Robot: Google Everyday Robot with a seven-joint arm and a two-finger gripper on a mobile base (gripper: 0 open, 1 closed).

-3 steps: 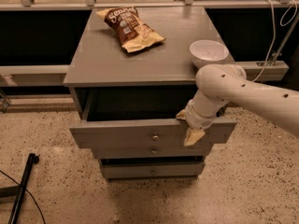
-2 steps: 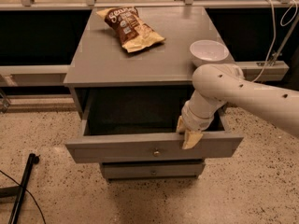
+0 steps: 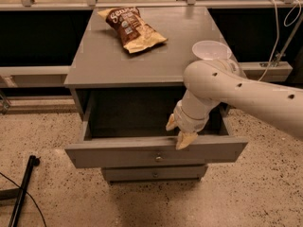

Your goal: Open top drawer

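The top drawer (image 3: 118,154) of the grey cabinet is pulled far out, and its dark inside shows empty. Its flat front carries a small round metal knob (image 3: 158,158) at the centre. My gripper (image 3: 178,131) hangs from the white arm over the drawer front's top edge, right of centre. Its two yellowish fingertips (image 3: 185,140) stand apart, one at the front's top edge and one inside the drawer. It holds nothing that I can see.
A brown chip bag (image 3: 132,27) and a white bowl (image 3: 211,50) lie on the cabinet top (image 3: 94,60). A lower drawer (image 3: 154,174) stays shut beneath. A black pole (image 3: 21,193) lies on the speckled floor at left. Cables (image 3: 279,27) hang at right.
The top drawer has slid out towards me, from well open to wider open. My gripper came along with its front edge, and the fingertips now stand further apart.
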